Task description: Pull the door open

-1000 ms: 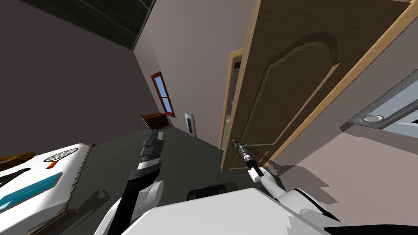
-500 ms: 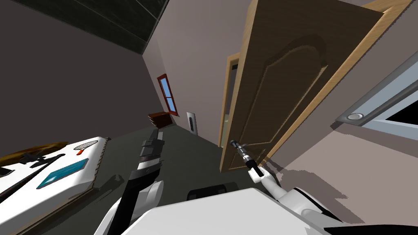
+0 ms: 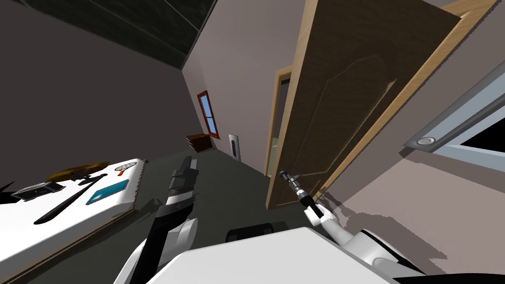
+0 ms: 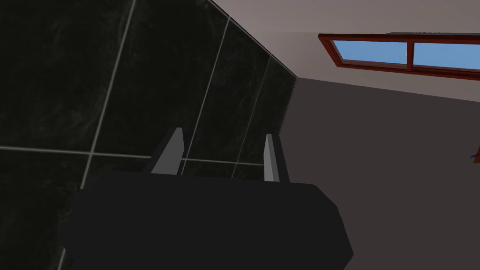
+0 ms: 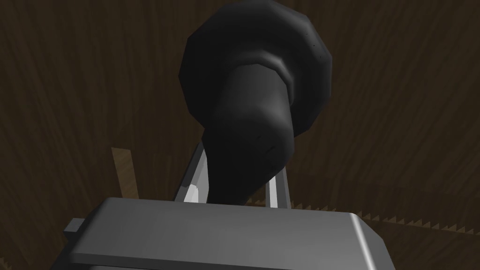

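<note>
A brown wooden door (image 3: pixel 345 98) stands partly open, swung out from its light wood frame (image 3: pixel 272 128). In the head view my right gripper (image 3: pixel 285 175) reaches up to the door's lower part. The right wrist view has this gripper (image 5: pixel 234 185) shut on a dark, rounded door handle (image 5: pixel 255 89), one finger pressing each side of its neck, with the door's brown face (image 5: pixel 398 117) right behind. My left gripper (image 3: pixel 189 160) is held out ahead over the dark floor, away from the door. Its fingers (image 4: pixel 171 152) stand open and hold nothing.
A white table (image 3: pixel 29 231) at the left carries a teal book (image 3: pixel 107 192), a black bat (image 3: pixel 64 203) and a racket (image 3: pixel 125 167). A small brown cabinet (image 3: pixel 199 141) and a white panel (image 3: pixel 234 146) stand by the far wall. A pale wall (image 3: pixel 424 207) runs close on my right.
The whole head view has shifted, so I have moved, and the table now shows more of itself. The door has swung further out from its frame. My right gripper stays on the handle.
</note>
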